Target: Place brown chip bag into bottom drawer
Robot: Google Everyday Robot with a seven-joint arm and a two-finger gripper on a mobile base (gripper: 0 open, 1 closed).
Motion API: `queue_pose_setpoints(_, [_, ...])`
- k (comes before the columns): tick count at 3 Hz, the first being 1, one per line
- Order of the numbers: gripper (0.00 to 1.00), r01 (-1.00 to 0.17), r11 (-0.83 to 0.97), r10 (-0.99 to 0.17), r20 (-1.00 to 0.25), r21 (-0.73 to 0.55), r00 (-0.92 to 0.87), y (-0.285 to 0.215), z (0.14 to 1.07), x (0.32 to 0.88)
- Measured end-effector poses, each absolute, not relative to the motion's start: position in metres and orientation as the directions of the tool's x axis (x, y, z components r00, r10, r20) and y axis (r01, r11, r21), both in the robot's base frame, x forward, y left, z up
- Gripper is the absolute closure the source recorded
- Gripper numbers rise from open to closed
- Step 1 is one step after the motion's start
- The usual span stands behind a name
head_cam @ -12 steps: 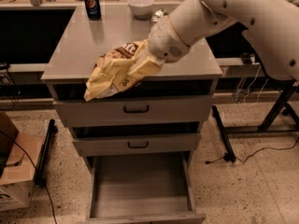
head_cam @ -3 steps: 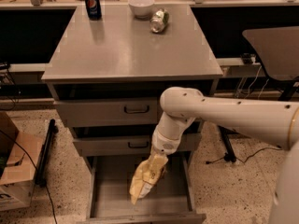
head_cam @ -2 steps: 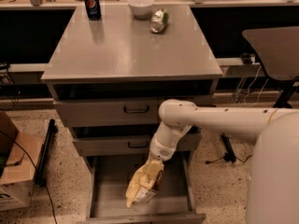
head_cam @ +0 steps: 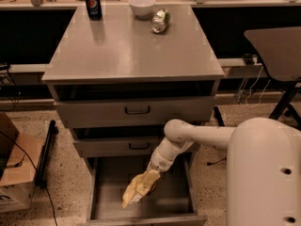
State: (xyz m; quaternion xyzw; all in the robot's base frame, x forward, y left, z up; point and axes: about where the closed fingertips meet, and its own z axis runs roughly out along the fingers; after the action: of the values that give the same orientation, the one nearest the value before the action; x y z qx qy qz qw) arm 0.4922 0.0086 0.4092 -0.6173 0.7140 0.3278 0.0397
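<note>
The brown chip bag hangs tilted over the open bottom drawer, its pale yellow side toward me, low above the grey floor. My gripper is at the bag's upper end, reaching down in front of the middle drawer, and is shut on the bag. The fingers are mostly hidden by the bag and the white wrist. The bag's lower end is near the drawer's front wall; I cannot tell whether it touches the floor.
On the cabinet top stand a blue soda can, a white bowl and a lying can. The two upper drawers are closed. A cardboard box sits at left, a table at right.
The arm has carried the bag from the cabinet top down into the open bottom drawer. In the last second the bag sank a little lower and toward the drawer's front.
</note>
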Motion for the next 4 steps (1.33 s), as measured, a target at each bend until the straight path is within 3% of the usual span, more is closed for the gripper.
queue_pose_setpoints(2, [1.00, -0.839, 0.063, -0.754, -0.524, 0.541, -0.395, 0.014, 0.322, 0.490])
queue_pose_setpoints(3, [0.84, -0.771, 0.112, -0.696, -0.504, 0.627, -0.511, 0.012, 0.290, 0.466])
queue_pose_setpoints(4, [0.60, -0.763, 0.111, -0.694, -0.500, 0.637, -0.518, 0.013, 0.285, 0.462])
